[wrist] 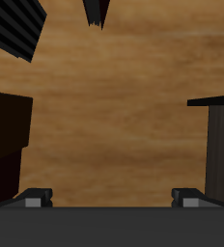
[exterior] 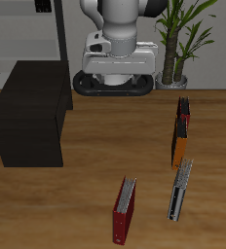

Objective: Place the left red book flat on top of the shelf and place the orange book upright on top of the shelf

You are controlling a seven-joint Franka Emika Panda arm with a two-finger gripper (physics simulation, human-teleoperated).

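The left red book (exterior: 183,109) stands on edge near the table's side, toward the back. The orange book (exterior: 180,146) stands on edge right in front of it, nearer the table's front edge. The shelf (exterior: 32,112), a low black cabinet with a flat, bare top, stands on the opposite side of the table; its edge shows in the wrist view (wrist: 220,145). My gripper (wrist: 112,198) is open and empty, its fingertips (wrist: 37,196) wide apart above bare wood. It hangs high over the table's back middle, far from both books. In the exterior view it shows at the end of the white arm.
A grey-white book (exterior: 180,190) and a darker-red book (exterior: 123,209) stand on edge near the table's front edge. The robot base (exterior: 113,83) and a potted plant (exterior: 178,39) are at the back. A pale shelving unit (exterior: 27,29) stands behind the shelf.
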